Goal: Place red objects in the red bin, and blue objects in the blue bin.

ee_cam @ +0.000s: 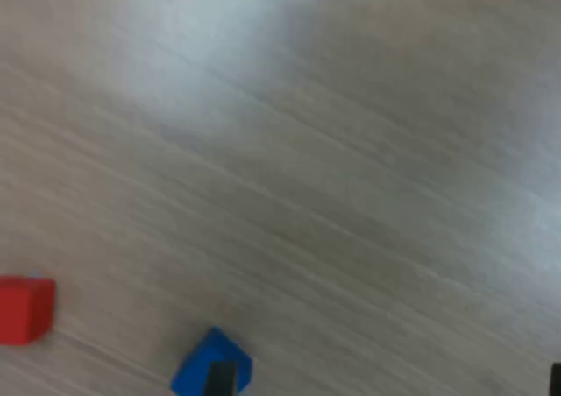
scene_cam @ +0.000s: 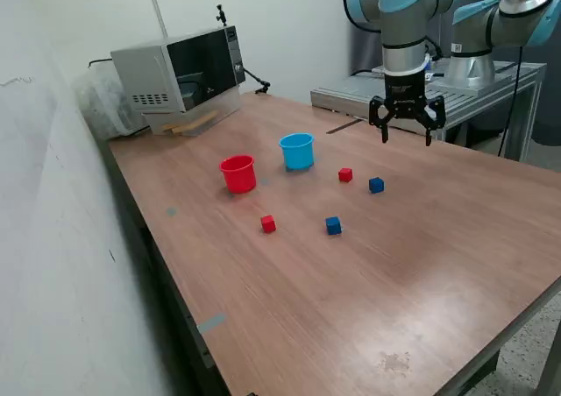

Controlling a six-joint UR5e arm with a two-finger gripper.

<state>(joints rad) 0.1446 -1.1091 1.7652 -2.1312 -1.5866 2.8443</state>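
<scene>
On the desk (scene_cam: 289, 282) stand the red cup (scene_cam: 237, 173) and the blue cup (scene_cam: 297, 151), both upright. Near them lie two red cubes (scene_cam: 268, 224) and two blue cubes (scene_cam: 333, 226), all apart. The hand (scene_cam: 407, 137) hangs above the desk, released and empty.

Grey microwave (scene_cam: 181, 70) at the wooden table's (scene_cam: 368, 282) far corner.

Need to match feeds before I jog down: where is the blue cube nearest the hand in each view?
Exterior view: blue cube on the table, right of a red cube, below the open hand.
Wrist view: blue cube at the frame edge.
Shared landmark: that red cube.
</scene>
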